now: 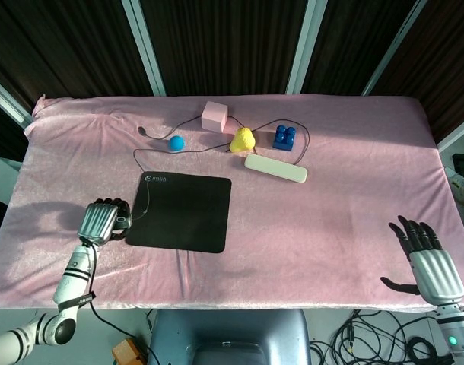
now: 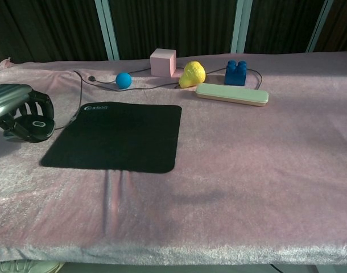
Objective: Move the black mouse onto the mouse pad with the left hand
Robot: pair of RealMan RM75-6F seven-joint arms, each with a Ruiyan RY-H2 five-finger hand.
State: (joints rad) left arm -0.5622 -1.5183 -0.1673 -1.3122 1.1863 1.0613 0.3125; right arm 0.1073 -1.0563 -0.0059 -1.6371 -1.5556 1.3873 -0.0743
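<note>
Mouse pad (image 1: 179,211) has a small white logo in its upper-left corner, too small to read. No other legible writing anywhere.

Left hand (image 1: 101,223) sits lower left in the head view, fingers curled over the black mouse (image 2: 37,127), gripping it. Mouse is just off the pad's left edge, not on it; in the chest view it looks lifted slightly off the pink cloth (image 1: 346,198), but can't confirm. Its cable (image 1: 137,163) loops up past the pad's upper-left corner toward the top-centre clutter.

Right hand (image 1: 427,258) is at the lower-right corner, fingers spread, holding nothing, well apart from everything.

Pad surface is bare. Clutter stays in the upper middle: blue ball (image 1: 176,142), pink cube (image 1: 215,116), yellow pear-shaped toy (image 1: 242,140), blue brick (image 1: 284,136), and white case (image 1: 275,168). Wide bare cloth lies right of the pad and along the bottom edge.
</note>
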